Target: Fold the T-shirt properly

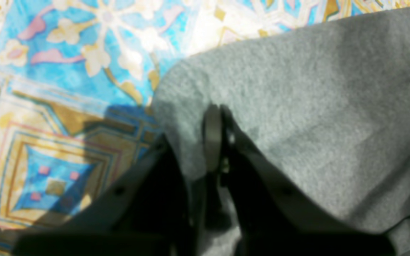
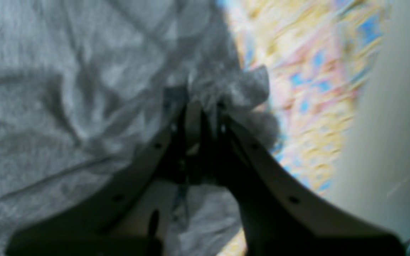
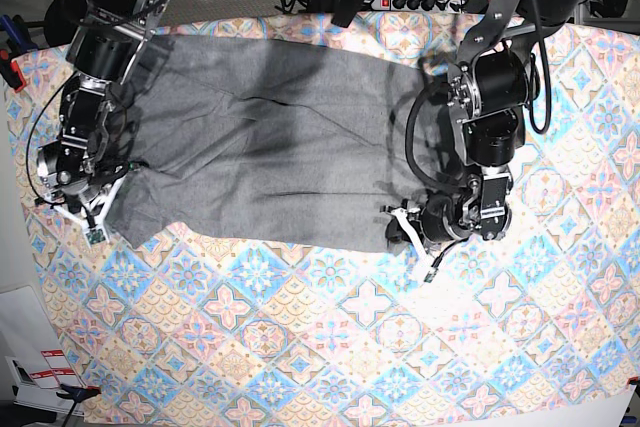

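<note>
The heather-grey T-shirt (image 3: 270, 157) lies spread across the far half of the table, lengthwise left to right. My left gripper (image 3: 398, 225) is at its near right corner; in the left wrist view that gripper (image 1: 216, 112) is shut on the T-shirt (image 1: 315, 106), with the cloth's rounded edge draped over its fingers. My right gripper (image 3: 95, 219) is at the near left corner. The right wrist view shows this gripper (image 2: 203, 105) shut on a bunched, wrinkled bit of the T-shirt (image 2: 66, 89).
A colourful tile-patterned tablecloth (image 3: 350, 347) covers the table under the shirt. Cables and a power strip (image 3: 420, 2) lie beyond the far edge. Papers (image 3: 40, 372) sit off the table's near left corner. A plain beige surface (image 2: 386, 142) shows past the cloth's edge.
</note>
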`<state>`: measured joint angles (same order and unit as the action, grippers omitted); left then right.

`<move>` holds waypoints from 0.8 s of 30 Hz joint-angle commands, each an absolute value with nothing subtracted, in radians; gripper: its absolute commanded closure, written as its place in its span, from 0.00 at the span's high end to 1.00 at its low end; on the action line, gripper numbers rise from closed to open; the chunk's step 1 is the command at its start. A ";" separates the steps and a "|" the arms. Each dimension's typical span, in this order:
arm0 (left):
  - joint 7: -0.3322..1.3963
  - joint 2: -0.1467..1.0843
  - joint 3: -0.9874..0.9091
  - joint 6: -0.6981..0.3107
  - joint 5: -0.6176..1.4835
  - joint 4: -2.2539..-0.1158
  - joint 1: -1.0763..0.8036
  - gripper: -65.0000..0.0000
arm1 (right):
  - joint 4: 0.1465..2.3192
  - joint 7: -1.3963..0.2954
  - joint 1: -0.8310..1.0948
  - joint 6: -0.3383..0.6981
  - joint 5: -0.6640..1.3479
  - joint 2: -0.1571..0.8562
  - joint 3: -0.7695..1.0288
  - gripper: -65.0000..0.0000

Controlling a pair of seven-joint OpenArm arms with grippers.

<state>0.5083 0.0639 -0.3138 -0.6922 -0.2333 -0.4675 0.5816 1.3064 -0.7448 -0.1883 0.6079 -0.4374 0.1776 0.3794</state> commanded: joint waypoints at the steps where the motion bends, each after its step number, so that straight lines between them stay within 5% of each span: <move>1: 0.510 0.067 -0.314 -0.698 -0.234 -0.476 0.604 0.01 | 1.334 -0.733 -0.197 0.604 -0.430 0.189 0.383 0.02; 24: 0.769 0.061 -0.412 -0.698 -0.194 -1.147 0.384 0.01 | 1.526 -0.766 -0.105 0.604 -0.426 0.097 0.424 0.02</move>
<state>0.7815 0.0528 -0.4122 -0.7033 -0.2031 -1.1248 0.3618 1.4963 -0.7761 -0.0891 0.6167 -0.4194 0.0795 0.4206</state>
